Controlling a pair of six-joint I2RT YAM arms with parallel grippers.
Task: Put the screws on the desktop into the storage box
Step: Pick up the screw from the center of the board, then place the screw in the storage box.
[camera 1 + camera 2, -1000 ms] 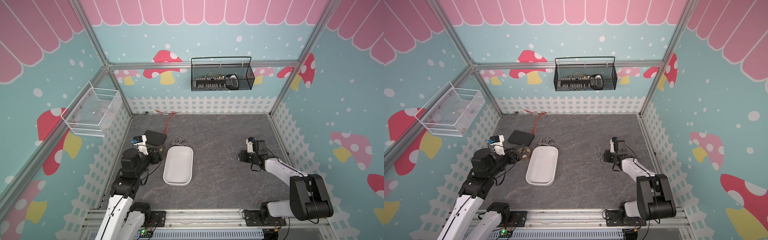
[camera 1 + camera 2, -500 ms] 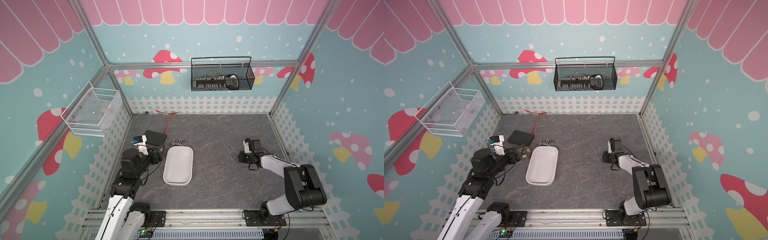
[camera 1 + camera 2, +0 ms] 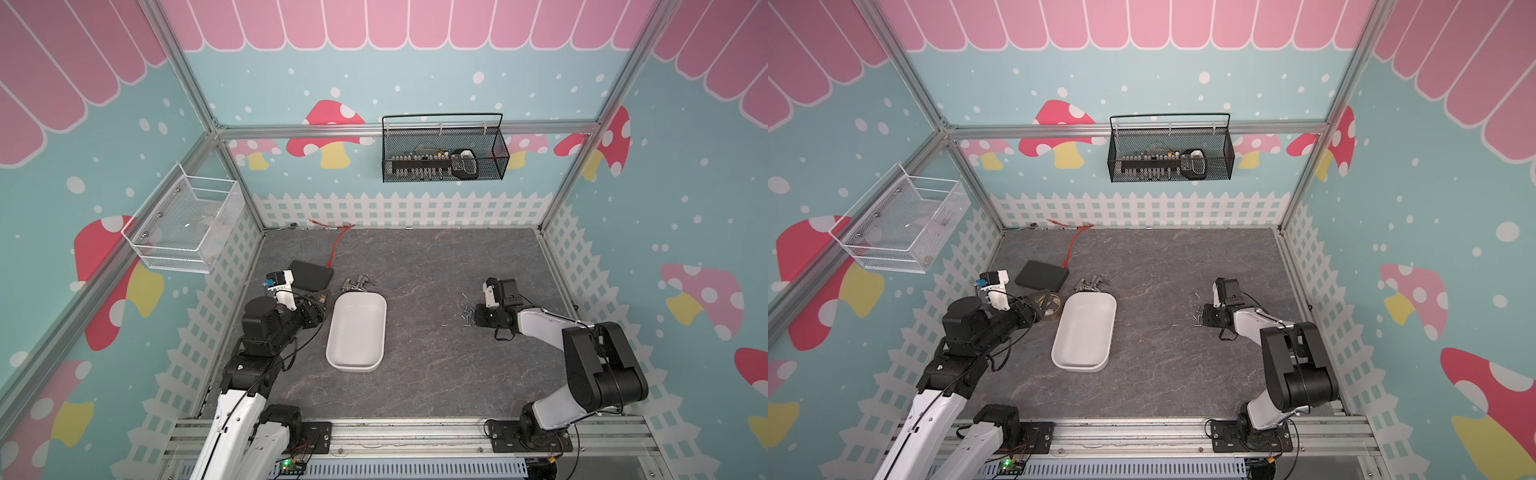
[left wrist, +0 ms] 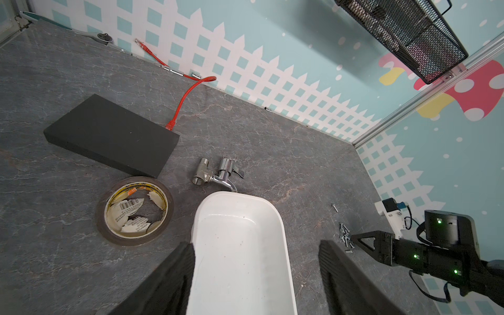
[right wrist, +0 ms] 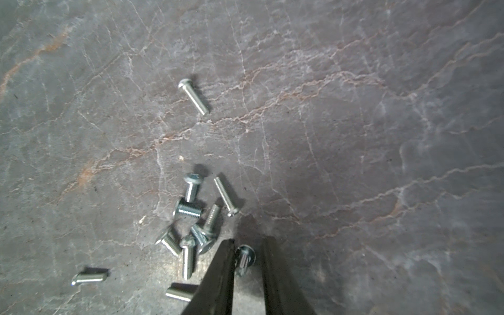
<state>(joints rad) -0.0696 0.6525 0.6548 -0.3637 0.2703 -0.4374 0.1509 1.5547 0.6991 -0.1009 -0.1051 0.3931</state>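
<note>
grey veined bench (image 5: 354, 109) lay under the right end effector (image 5: 249, 242), whose jaws stood narrowly parted astride one screw (image 5: 245, 259), a gap left on one side. the other screws (image 5: 191, 218) clustered just beside it. well apart, the left end effector (image 4: 257, 245) hung released beside the white storage box (image 4: 234, 193).

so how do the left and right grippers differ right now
The left gripper is wide open and empty, beside the storage box; the right gripper is nearly shut around one screw. The left hangs above the desktop; the right is down on it. Both have dark fingers.
</note>
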